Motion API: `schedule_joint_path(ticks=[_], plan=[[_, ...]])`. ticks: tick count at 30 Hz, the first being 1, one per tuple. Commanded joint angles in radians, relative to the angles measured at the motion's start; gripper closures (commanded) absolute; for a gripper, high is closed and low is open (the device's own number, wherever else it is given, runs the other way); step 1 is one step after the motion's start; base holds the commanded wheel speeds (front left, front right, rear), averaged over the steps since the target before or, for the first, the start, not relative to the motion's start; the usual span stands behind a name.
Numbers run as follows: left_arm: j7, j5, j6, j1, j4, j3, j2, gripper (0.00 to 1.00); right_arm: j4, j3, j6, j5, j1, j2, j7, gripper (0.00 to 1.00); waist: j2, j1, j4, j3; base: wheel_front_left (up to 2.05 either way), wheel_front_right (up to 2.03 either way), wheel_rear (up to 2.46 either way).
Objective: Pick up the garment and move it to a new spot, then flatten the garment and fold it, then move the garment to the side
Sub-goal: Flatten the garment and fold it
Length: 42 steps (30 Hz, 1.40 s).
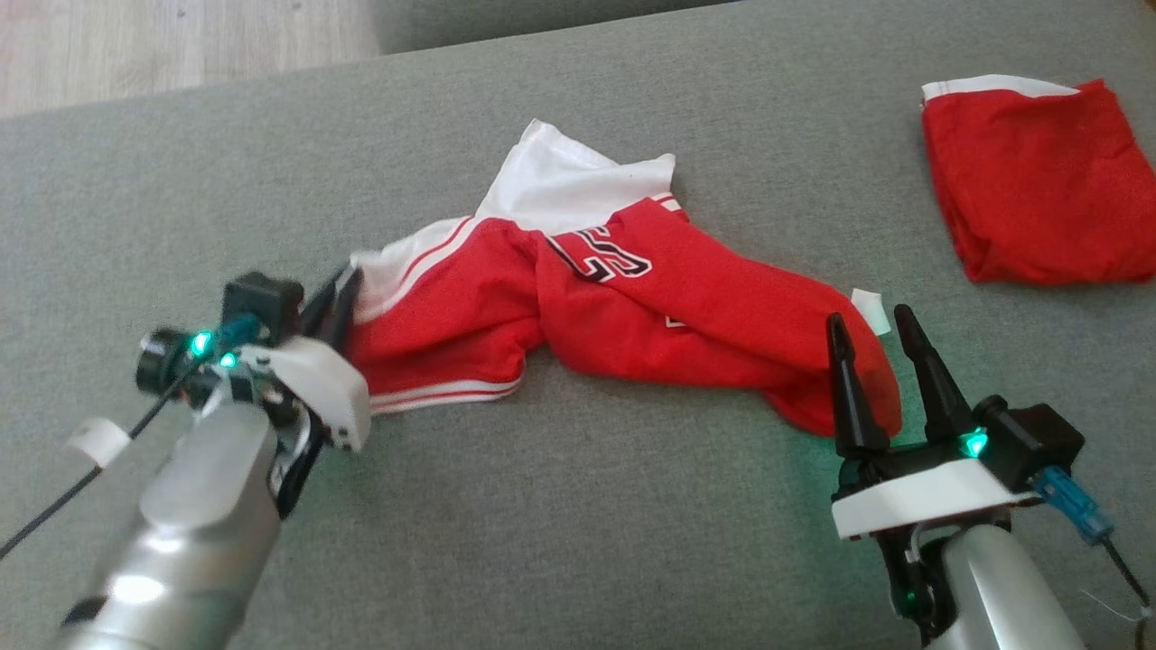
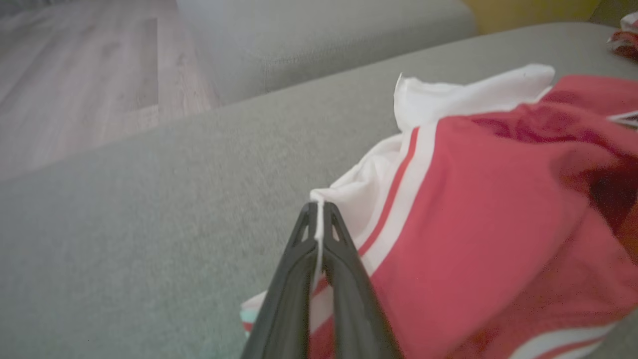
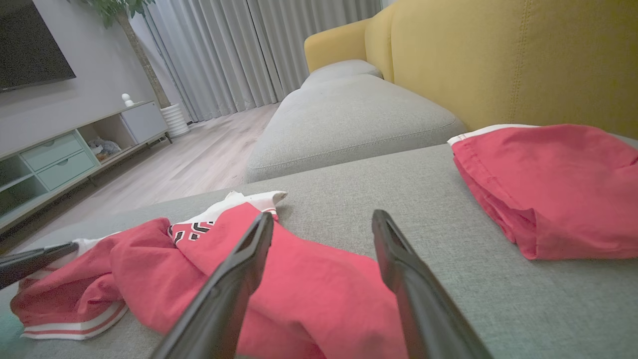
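The garment (image 1: 578,298) is a crumpled red and white jersey with white stripes, lying across the middle of the grey couch seat (image 1: 560,515). My left gripper (image 1: 339,302) is at its left end, shut on the white edge; in the left wrist view the garment (image 2: 478,209) has a thin white fold pinched between the closed fingertips of the left gripper (image 2: 318,212). My right gripper (image 1: 871,329) stands open at the garment's right end, its fingers over the red cloth. The right wrist view has the right gripper (image 3: 323,222) spread above the garment (image 3: 309,279).
A second red cloth (image 1: 1039,181) lies folded at the far right of the seat, also seen as the red cloth (image 3: 553,184). A yellow sofa back (image 3: 498,55) rises behind it. Wooden floor (image 1: 163,45) lies past the seat's far left edge.
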Motion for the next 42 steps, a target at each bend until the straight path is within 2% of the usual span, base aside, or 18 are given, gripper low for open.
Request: schedule_joint_path(ticks=[1,3,6,10,15,17,22,25,29,32,36,37,39,41,42], plan=[[-0.053,0.017,0.019,-0.083,-0.039,0.033,0.04,1.0,-0.025,0.024,-0.001,0.004,-0.034,-0.004,-0.011,0.0,-0.0001,0.0,-0.004,-0.004,0.0,0.0,0.0],[-0.123,0.027,0.03,-0.114,-0.058,0.043,0.043,1.0,-0.025,0.026,-0.001,0.008,-0.036,-0.004,-0.011,0.0,-0.0001,0.0,-0.008,-0.006,0.0,0.0,0.0],[-0.198,0.053,0.07,-0.169,-0.105,0.076,0.055,1.0,-0.024,0.028,-0.001,0.012,-0.039,-0.004,-0.011,0.0,-0.0001,0.0,-0.011,-0.008,0.0,0.0,0.0],[-0.212,0.084,0.082,-0.202,-0.176,0.099,0.065,1.0,-0.023,0.025,-0.001,0.013,-0.038,-0.004,-0.011,0.0,-0.0001,0.0,-0.008,-0.01,0.0,0.0,0.0],[-0.214,0.155,0.093,-0.196,-0.36,0.165,0.089,1.0,-0.026,0.02,-0.001,0.014,-0.036,-0.004,-0.011,0.0,-0.0001,0.0,0.009,-0.013,0.0,0.0,0.0],[-0.214,0.184,0.087,-0.175,-0.434,0.19,0.097,1.0,-0.028,0.018,-0.001,0.015,-0.036,-0.004,-0.011,0.0,-0.0001,0.0,0.018,-0.016,0.0,0.0,0.0],[-0.214,0.29,0.025,-0.076,-0.615,0.158,0.158,1.0,-0.027,0.014,-0.001,0.014,-0.033,-0.004,-0.011,0.0,-0.0001,0.0,0.047,-0.03,0.0,0.0,0.0],[-0.214,0.349,0.002,0.008,-0.712,0.095,0.232,1.0,-0.026,0.006,-0.001,0.012,-0.025,-0.004,-0.011,0.0,-0.0001,0.0,0.069,-0.042,0.0,0.0,0.0],[-0.214,0.374,-0.008,0.123,-0.826,0.007,0.344,1.0,-0.021,0.0,-0.001,0.01,-0.014,-0.004,-0.011,0.0,-0.0001,0.0,0.099,-0.057,0.0,0.0,0.0],[-0.214,0.405,-0.009,0.181,-0.896,-0.13,0.467,1.0,-0.018,-0.005,-0.001,0.009,-0.008,-0.004,-0.011,0.0,-0.0001,0.0,0.121,-0.065,0.0,0.0,0.0],[-0.214,0.423,-0.009,0.212,-0.906,-0.289,0.592,1.0,-0.01,-0.001,-0.001,0.008,-0.006,-0.004,-0.011,0.0,-0.0001,0.0,0.141,-0.078,0.0,0.0,0.0],[-0.214,0.415,-0.009,0.215,-0.896,-0.371,0.63,1.0,-0.007,0.003,-0.001,0.01,-0.005,-0.004,-0.011,0.0,-0.0001,0.0,0.145,-0.085,0.0,0.0,0.0],[-0.214,0.384,-0.009,0.215,-0.842,-0.433,0.653,0.98,-0.004,0.007,-0.001,0.012,-0.004,-0.004,-0.011,0.0,-0.0001,0.0,0.147,-0.093,0.0,0.0,0.0],[-0.214,0.358,-0.009,0.201,-0.802,-0.483,0.652,0.0,0.0,0.011,-0.001,0.013,-0.001,-0.004,-0.011,0.0,-0.0001,0.0,0.147,-0.102,0.0,0.0,0.0],[-0.214,0.339,-0.009,0.194,-0.783,-0.488,0.645,0.0,0.001,0.013,-0.001,0.014,0.002,-0.004,-0.011,0.0,-0.0001,0.0,0.147,-0.106,0.0,0.0,0.0]])
